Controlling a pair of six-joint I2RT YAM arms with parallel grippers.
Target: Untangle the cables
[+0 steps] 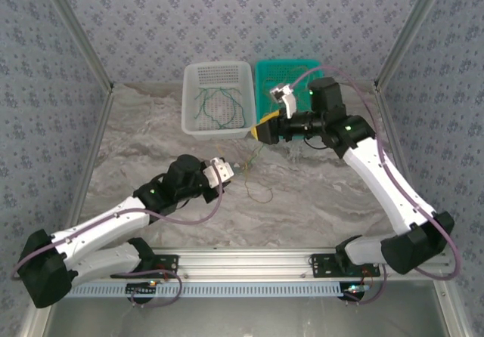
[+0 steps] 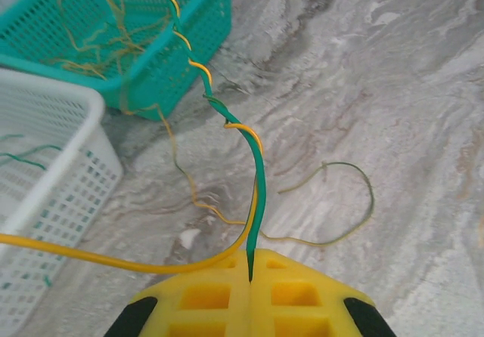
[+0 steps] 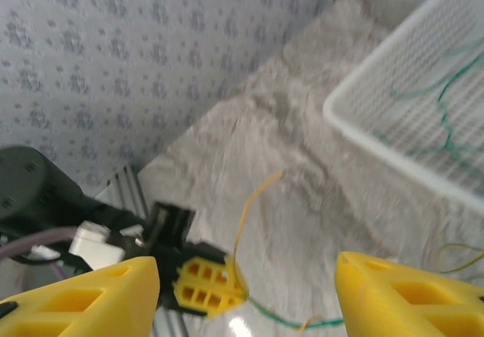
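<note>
My left gripper (image 2: 249, 276) is shut on the end of a dark green cable (image 2: 257, 193). A yellow cable (image 2: 113, 260) is twisted around it, and the twisted pair rises toward the teal basket (image 2: 189, 27), which holds more tan strands. In the top view the left gripper (image 1: 233, 171) sits mid-table. My right gripper (image 1: 263, 131) hovers by the white basket's near right corner. It is open (image 3: 246, 299), its yellow fingers (image 3: 91, 303) wide apart with nothing between them, above the left gripper's fingers (image 3: 204, 284). Green cables (image 3: 446, 103) lie in the white basket (image 1: 187, 99).
A loose tan strand (image 2: 355, 216) curls on the marble tabletop to the right of the left gripper, and thin strands (image 1: 257, 190) trail there in the top view. The two baskets stand side by side at the back. Patterned walls enclose the table.
</note>
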